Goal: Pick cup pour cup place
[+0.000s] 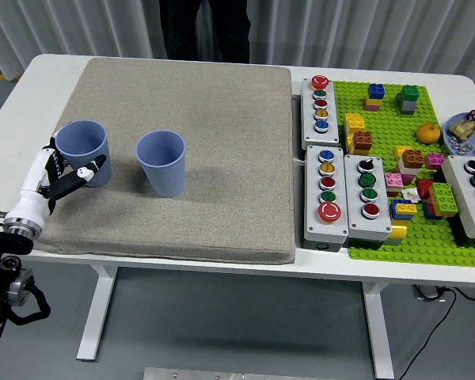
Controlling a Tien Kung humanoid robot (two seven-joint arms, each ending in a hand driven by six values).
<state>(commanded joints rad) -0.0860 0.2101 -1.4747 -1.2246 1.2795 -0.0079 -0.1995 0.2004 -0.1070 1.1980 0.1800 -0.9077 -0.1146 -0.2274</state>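
Note:
Two blue-grey paper cups stand upright on the grey mat. The left cup is near the mat's left edge, and the second cup is a short way to its right. My left hand, white with black fingertips, comes in from the lower left. Its thumb lies along the front of the left cup's lower part and its fingers reach round the cup's left side. The hand is open and spread about the cup without lifting it. The cups look empty.
Right of the mat stand grey button boxes and a green baseplate with several coloured bricks and a small orange. A person in dark clothes stands at the far side, hands unseen.

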